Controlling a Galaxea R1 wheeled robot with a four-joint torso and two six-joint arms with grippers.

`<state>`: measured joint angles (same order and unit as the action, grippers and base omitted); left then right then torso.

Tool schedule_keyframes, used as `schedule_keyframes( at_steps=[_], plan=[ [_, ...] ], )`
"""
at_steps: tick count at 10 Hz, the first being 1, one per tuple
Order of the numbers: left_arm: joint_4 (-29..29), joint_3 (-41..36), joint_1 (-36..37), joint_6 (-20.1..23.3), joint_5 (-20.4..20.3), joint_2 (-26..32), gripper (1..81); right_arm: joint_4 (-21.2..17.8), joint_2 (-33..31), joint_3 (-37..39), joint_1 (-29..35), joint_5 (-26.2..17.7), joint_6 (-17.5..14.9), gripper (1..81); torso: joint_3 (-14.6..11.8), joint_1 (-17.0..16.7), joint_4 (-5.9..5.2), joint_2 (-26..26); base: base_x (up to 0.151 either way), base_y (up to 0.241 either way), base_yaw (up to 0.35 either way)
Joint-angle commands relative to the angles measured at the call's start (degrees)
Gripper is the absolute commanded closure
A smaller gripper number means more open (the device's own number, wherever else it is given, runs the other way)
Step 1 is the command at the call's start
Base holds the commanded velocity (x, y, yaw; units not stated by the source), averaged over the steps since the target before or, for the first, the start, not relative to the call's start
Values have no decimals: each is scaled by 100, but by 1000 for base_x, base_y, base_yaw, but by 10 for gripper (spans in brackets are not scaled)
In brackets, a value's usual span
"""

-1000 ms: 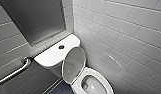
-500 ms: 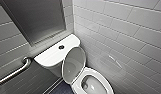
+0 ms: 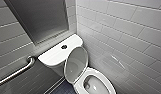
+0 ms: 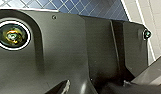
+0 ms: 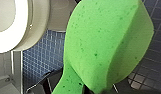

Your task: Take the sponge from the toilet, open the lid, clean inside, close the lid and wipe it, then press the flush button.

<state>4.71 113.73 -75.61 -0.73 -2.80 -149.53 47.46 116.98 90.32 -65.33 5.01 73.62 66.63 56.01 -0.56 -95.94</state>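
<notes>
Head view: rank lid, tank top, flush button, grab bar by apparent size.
Tank top and lid: roughly alike, can't separate them.
Grab bar: thinner, cut by the frame edge.
Flush button: smallest by far.

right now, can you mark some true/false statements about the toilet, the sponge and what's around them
1. The lid is raised and leans back toward the tank. True.
2. The sponge lies on the tank top. False: it hangs close in front of the right wrist camera, above the blue floor tiles.
3. The flush button sits about midway along the tank top. True.
4. The grab bar is fixed to the pale tiled wall on the right of the head view. False: it is on the darker wall at the left of that view, beside the tank.
</notes>
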Motion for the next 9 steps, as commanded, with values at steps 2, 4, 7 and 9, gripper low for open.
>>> schedule_keyframes(
  at_steps=[2,4,7,9],
  plan=[
    [13,-114,24,20,403,98,10,106,-339,-95,305,-97,3,811,153,0,-695,0,0,0,0],
    [13,-114,24,29,403,98,10,89,-339,1,252,-88,3,811,65,0,-548,0,0,0,0],
    [13,-114,32,38,403,81,10,61,-243,467,121,181,3,811,103,0,-841,0,0,0,0],
    [13,-114,32,20,412,63,10,71,-260,599,-29,281,47,811,103,0,-839,0,0,0,0]
  ],
)
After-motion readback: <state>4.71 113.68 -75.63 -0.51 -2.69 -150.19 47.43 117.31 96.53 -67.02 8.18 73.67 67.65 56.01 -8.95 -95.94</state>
